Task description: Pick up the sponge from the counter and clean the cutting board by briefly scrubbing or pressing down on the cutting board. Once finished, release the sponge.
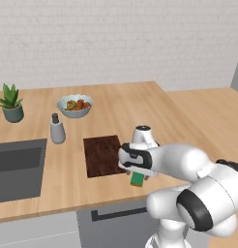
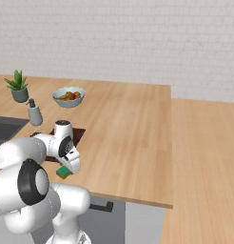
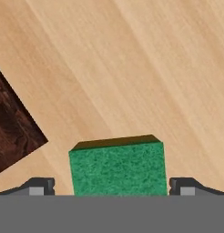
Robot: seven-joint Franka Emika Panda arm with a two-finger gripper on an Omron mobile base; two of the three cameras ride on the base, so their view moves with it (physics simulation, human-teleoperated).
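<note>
Sponge: the sponge (image 3: 117, 167) is a small green block with a darker yellowish layer along one side, lying flat on the counter (image 1: 140, 109) near its front edge, just off the near right corner of the cutting board (image 1: 102, 155). In the left base view (image 1: 137, 179) it peeks out under the robot's hand; in the right base view (image 2: 64, 172) it shows just below the wrist.

Sponge and board: close together, with bare wood showing between them in the hand view; the sponge does not rest on the board (image 3: 13, 127).

Gripper: the gripper (image 3: 112, 186) hangs directly over the sponge, pointing down. Its jaws are spread wide, one fingertip (image 3: 40, 185) on each side of the green block, with a gap between each tip and the sponge. Nothing is grasped.

Cutting board: a thin dark reddish-brown rectangle lying flat, partly hidden by the arm in the right base view (image 2: 80, 135).

Sink: the dark grey sink (image 1: 17, 167) is set into the counter left of the board.

Behind the board: a grey soap bottle (image 1: 56, 129), a bowl (image 1: 75, 105) of colourful food, and a small potted plant (image 1: 11, 102) farther left.

Wall: light brick behind the counter.
</note>
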